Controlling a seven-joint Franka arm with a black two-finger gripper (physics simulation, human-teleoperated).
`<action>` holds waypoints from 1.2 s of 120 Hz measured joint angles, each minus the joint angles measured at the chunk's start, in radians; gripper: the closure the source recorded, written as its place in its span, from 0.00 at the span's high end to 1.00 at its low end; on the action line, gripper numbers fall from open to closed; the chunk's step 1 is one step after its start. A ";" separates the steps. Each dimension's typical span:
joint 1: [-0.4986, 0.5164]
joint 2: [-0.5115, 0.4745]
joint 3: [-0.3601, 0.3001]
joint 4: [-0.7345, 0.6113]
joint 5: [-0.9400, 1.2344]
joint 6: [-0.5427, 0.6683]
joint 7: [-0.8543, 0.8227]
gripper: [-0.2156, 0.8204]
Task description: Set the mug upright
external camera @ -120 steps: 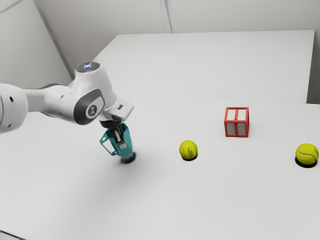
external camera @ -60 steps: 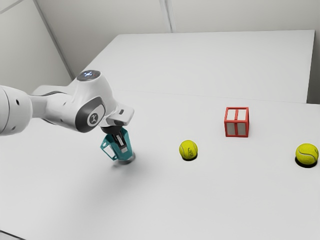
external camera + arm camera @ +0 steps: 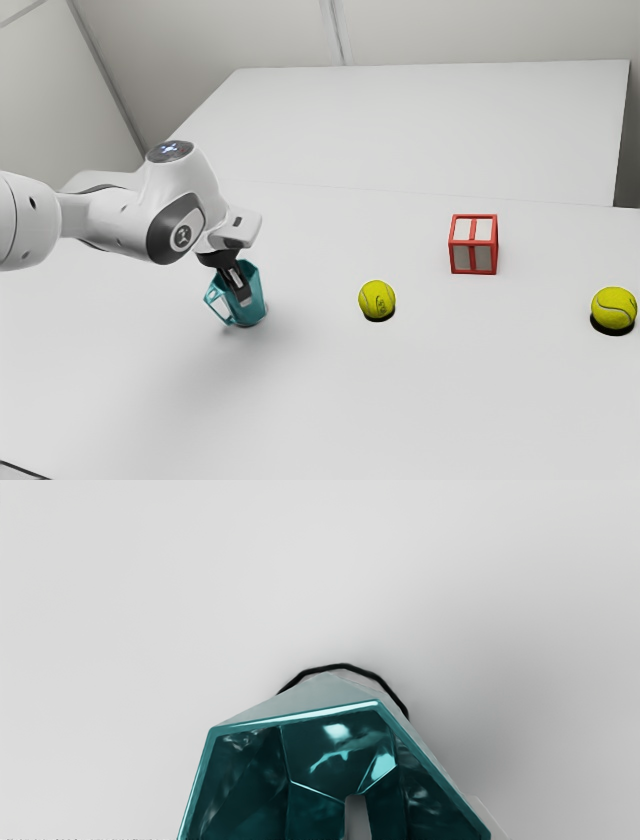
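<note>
On the table, toward the ext. view's left, the teal mug stands w/ mouth up, near upright, base close against its shadow. Gripper is down at the mug, tilted. Grip state: cannot tell from either view whether it clasps the mug or has let go.

Change vs. 0.5 s ago: mug sits straighter; its shadow, then offset toward the ext. view's right, is now tucked under the base. Arm is shifted slightly toward the ext. view's left. Both tennis balls and the red-framed box hold pos.

Ext. view gives the handle on the mug's side toward that view's left, one ball between mug and box, nearer the camera than the box, and the other well apart at far right. Wrist view gives the mug's dark, faceted interior, its angular rim, and a black curved line partway around the base.
</note>
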 joint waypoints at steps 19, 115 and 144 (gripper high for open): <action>0.007 -0.001 -0.001 0.000 0.000 0.000 -0.003 0.41; -0.019 0.062 -0.052 0.592 -0.060 -0.371 -0.067 0.73; -0.006 0.248 -0.046 0.858 -0.067 -0.654 -0.152 0.77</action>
